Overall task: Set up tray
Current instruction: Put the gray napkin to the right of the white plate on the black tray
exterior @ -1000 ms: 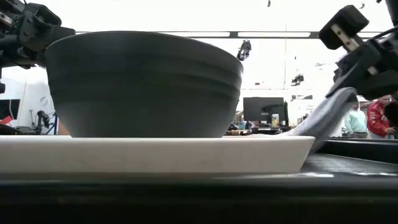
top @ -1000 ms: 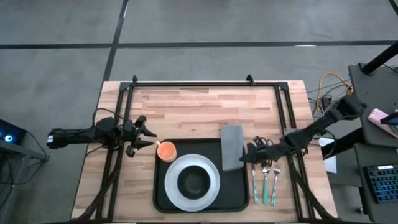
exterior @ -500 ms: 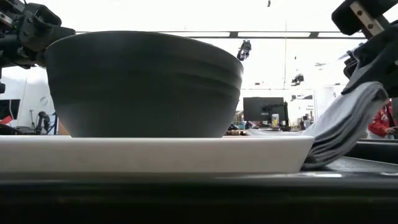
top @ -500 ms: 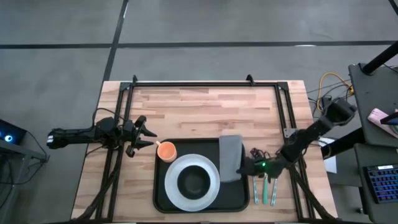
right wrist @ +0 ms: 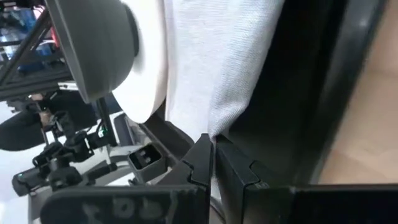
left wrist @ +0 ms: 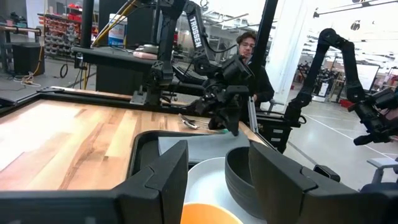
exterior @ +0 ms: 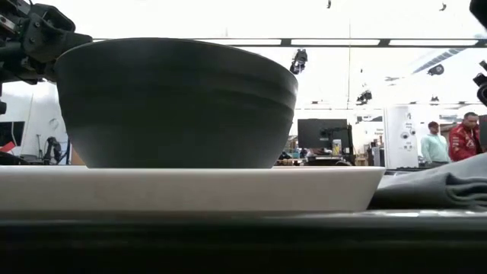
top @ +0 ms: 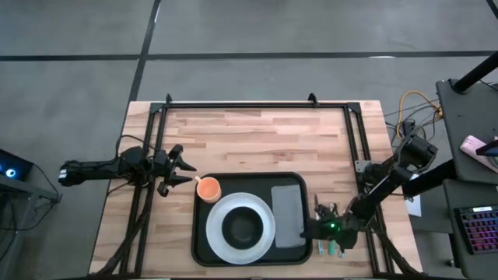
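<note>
The black tray [top: 204, 241] lies at the table's near middle. On it are a white plate [top: 264, 214] carrying a dark bowl [top: 243, 227], an orange cup [top: 208, 188] and a grey folded napkin [top: 285, 216], which lies flat to the right of the plate. My right gripper [top: 310, 230] is low at the napkin's right near edge, shut on it. My left gripper [top: 184, 173] hovers open just left of the cup. In the low view the napkin [exterior: 449, 190] lies flat beside the plate [exterior: 190, 189]. My right gripper [right wrist: 213, 144] pinches the napkin's right edge near its near corner [right wrist: 214, 127] between its two fingers. It comes slanting down from the table's right side. The napkin lies flat on the tray [right wrist: 298, 93], slack; how many layers are in the pinch I cannot tell.
Green-handled cutlery [top: 331, 247] lies on the wood right of the tray, partly under my right arm. The table's far half [top: 257, 136] is bare wood, with black frame rails along the left, right and far sides. People stand in the room beyond.
My right gripper has moved toward the table's near edge and down, drawing the napkin with it. The napkin, which earlier hung slanted from the gripper with its far end past the tray's far rim, has slid nearward and now lies flat inside the tray.
</note>
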Robot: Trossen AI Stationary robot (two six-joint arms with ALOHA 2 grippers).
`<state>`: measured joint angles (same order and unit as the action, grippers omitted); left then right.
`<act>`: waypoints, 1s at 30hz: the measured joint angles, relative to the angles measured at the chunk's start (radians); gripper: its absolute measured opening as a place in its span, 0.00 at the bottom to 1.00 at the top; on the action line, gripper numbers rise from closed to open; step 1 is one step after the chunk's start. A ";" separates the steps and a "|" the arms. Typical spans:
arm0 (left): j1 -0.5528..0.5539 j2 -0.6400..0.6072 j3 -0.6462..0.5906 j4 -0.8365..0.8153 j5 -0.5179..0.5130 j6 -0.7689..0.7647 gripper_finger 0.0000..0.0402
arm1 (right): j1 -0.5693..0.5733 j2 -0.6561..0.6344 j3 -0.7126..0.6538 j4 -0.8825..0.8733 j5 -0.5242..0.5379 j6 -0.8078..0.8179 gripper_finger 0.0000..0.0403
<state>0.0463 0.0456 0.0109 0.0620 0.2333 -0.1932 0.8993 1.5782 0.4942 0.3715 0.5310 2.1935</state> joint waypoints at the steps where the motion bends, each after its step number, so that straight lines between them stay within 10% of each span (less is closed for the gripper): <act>1: 0.000 0.000 0.000 0.001 0.000 0.000 0.38 | 0.004 0.007 0.007 0.001 0.000 -0.001 0.02; 30: 0.000 0.008 0.000 0.000 0.000 0.000 0.38 | 0.031 -0.017 0.057 -0.188 -0.014 -0.002 0.02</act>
<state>0.0462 0.0540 0.0109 0.0622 0.2333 -0.1934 0.9302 1.5616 0.5508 0.1831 0.5175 2.1918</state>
